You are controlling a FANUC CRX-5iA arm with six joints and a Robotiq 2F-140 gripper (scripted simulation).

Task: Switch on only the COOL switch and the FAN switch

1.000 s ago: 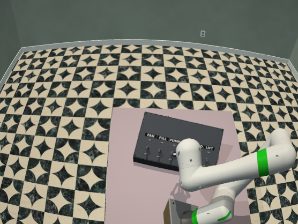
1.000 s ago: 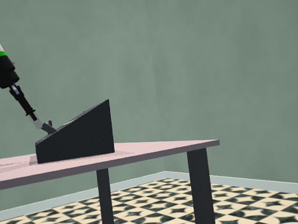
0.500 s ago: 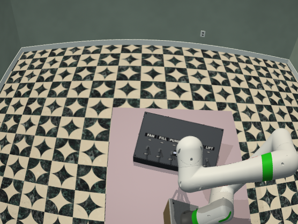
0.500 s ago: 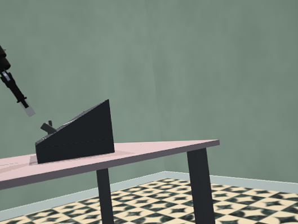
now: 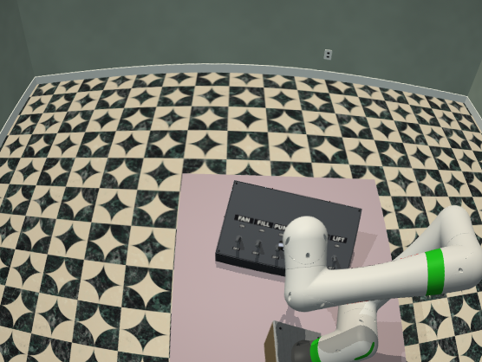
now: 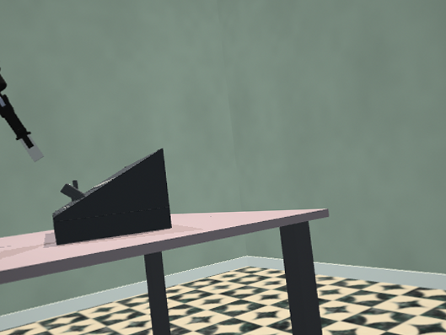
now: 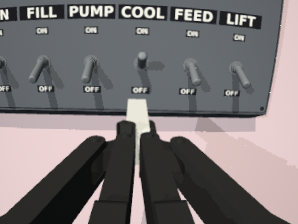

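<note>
Tool (image 7: 137,117), pinched shut on nothing, hangs off the console (image 7: 153,106) below its COOL switch (image 7: 141,60); FAN switch (image 5: 237,242) apparently next.

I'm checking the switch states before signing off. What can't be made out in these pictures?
- Top view: the arm covers the COOL and FEED switches.
- Wrist view: FAN's label is cut by the left edge, its lever barely shows.
- Exterior view: the console is side-on; levers overlap, labels unseen.
- ON/OFF marks: tiny, blurred in the top view.
</note>
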